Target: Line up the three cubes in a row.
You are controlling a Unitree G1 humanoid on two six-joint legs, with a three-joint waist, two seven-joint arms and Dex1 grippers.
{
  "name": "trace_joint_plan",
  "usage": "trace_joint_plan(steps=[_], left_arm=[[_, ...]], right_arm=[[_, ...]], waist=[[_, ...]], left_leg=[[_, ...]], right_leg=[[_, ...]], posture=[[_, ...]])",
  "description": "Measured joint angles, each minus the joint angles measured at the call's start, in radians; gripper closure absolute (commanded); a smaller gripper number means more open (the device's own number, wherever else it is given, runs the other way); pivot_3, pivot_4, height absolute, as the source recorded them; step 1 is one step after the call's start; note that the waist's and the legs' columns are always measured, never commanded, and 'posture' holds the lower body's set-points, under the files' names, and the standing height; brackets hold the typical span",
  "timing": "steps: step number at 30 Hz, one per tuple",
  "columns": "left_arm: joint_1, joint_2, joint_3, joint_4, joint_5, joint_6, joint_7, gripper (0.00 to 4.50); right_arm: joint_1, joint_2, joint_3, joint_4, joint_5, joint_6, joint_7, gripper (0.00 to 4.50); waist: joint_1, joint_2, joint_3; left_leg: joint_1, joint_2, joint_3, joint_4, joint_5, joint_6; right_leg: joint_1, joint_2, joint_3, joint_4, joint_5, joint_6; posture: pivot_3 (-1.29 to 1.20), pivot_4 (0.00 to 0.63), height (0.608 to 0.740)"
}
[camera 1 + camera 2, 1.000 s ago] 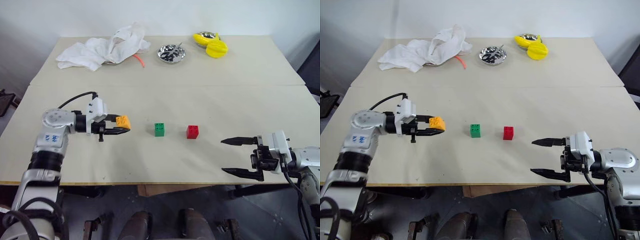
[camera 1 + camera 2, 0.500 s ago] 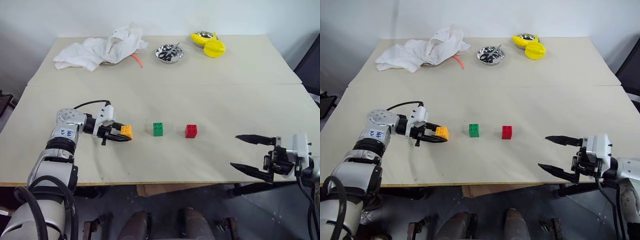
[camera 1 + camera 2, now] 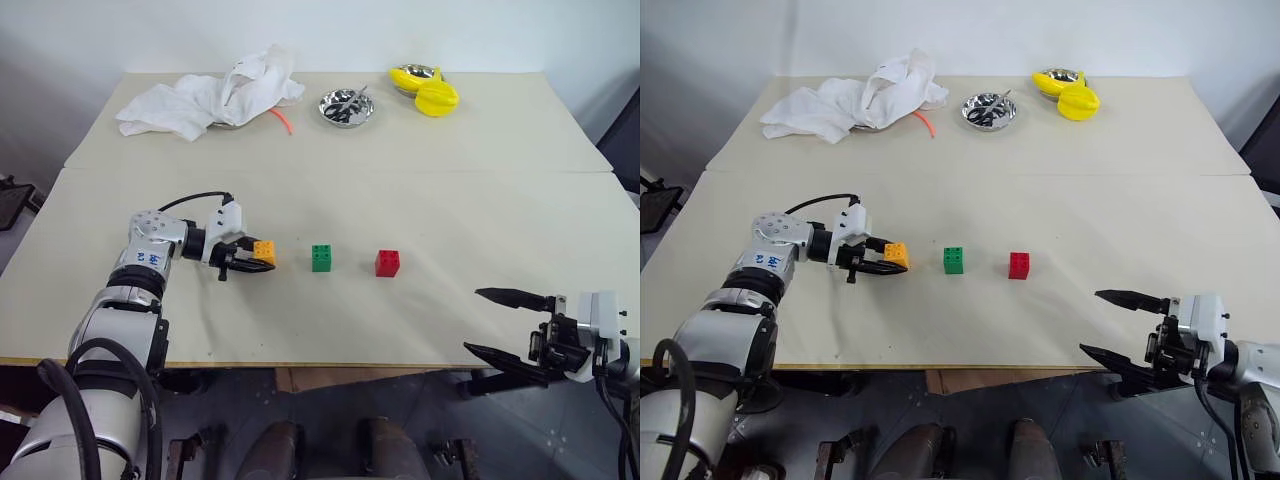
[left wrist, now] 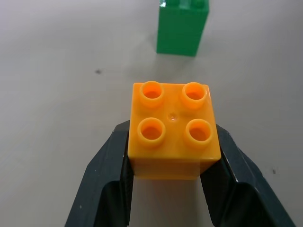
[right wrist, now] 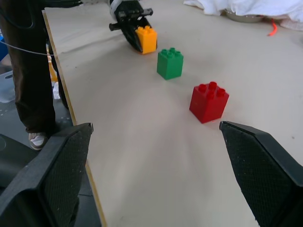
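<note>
My left tool (image 3: pixel 262 258) is clamped on the orange-yellow cube (image 3: pixel 264 251), one black finger pressed against each side of it, studs facing up. The cube sits low over the desk (image 3: pixel 330 190); I cannot tell whether its base touches the surface. It is just to the left of the green cube (image 3: pixel 321 258), with a small gap between them, and in my left wrist view the green cube (image 4: pixel 182 26) stands straight ahead of the orange-yellow one (image 4: pixel 173 130).

The green cube rests upright on the desk, studs up. To its right, with a similar gap, stands the red cube (image 3: pixel 387 263), also upright. In the head view all three lie along roughly one line running left to right across the near half of the desk. In my right wrist view the same three recede in a diagonal: red (image 5: pixel 209 101) nearest, then green (image 5: pixel 170 63), then orange-yellow (image 5: pixel 147 39) in the left tool's grip.

My right tool (image 3: pixel 508 322) hangs off the near right edge of the desk, its two fingers spread wide apart and gripping nothing, well away from the cubes.

At the far side of the desk lie a crumpled white cloth (image 3: pixel 212 92), a small metal dish (image 3: pixel 344 106), and a yellow lemon-shaped object (image 3: pixel 434 96) against a second metal dish (image 3: pixel 410 73). A thin orange strip (image 3: pixel 281 120) lies beside the cloth.
</note>
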State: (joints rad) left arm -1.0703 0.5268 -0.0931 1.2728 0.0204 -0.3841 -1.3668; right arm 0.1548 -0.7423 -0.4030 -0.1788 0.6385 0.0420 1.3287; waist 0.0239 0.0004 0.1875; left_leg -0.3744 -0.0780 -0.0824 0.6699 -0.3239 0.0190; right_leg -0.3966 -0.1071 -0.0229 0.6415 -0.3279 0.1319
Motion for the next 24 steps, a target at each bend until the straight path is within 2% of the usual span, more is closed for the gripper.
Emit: trace_joint_plan(steps=[6, 21, 23, 24], left_arm=[[-0.013, -0.015, 0.0, 0.025, 0.028, 0.004, 0.022, 2.99], [-0.019, -0.024, 0.009, 0.036, 0.054, 0.017, -0.043, 2.99], [-0.021, -0.025, 0.012, 0.036, 0.059, 0.026, -0.044, 2.23], [-0.021, -0.025, 0.012, 0.038, 0.062, 0.028, -0.043, 1.99]], right_arm=[[0.037, 0.007, 0.0, -0.049, 0.001, 0.002, -0.035, 0.0], [0.067, 0.007, 0.0, -0.115, 0.023, 0.028, -0.089, 0.0], [0.067, 0.007, 0.0, -0.116, 0.023, 0.03, -0.093, 0.0], [0.067, 0.007, 0.0, -0.116, 0.023, 0.031, -0.095, 0.0]], waist=[[-0.001, 0.0, 0.0], [0.0, -0.001, 0.0], [0.0, -0.001, 0.0], [0.0, -0.001, 0.0]], left_leg=[[0.0, 0.0, 0.0, 0.0, 0.0, 0.0], [0.0, 0.0, 0.001, 0.001, 0.0, 0.0], [0.0, 0.0, 0.001, 0.002, 0.0, 0.0], [0.0, 0.0, 0.001, 0.002, 0.0, 0.0]], right_leg=[[0.0, 0.001, 0.0, 0.001, 0.0, 0.0], [0.0, 0.001, 0.001, 0.002, 0.0, 0.0], [0.0, 0.001, 0.001, 0.002, 0.0, 0.0], [0.0, 0.001, 0.001, 0.002, 0.0, 0.0]], posture=[[0.0, 0.15, 0.74], [0.0, 0.15, 0.74], [0.0, 0.15, 0.74], [0.0, 0.15, 0.74]])
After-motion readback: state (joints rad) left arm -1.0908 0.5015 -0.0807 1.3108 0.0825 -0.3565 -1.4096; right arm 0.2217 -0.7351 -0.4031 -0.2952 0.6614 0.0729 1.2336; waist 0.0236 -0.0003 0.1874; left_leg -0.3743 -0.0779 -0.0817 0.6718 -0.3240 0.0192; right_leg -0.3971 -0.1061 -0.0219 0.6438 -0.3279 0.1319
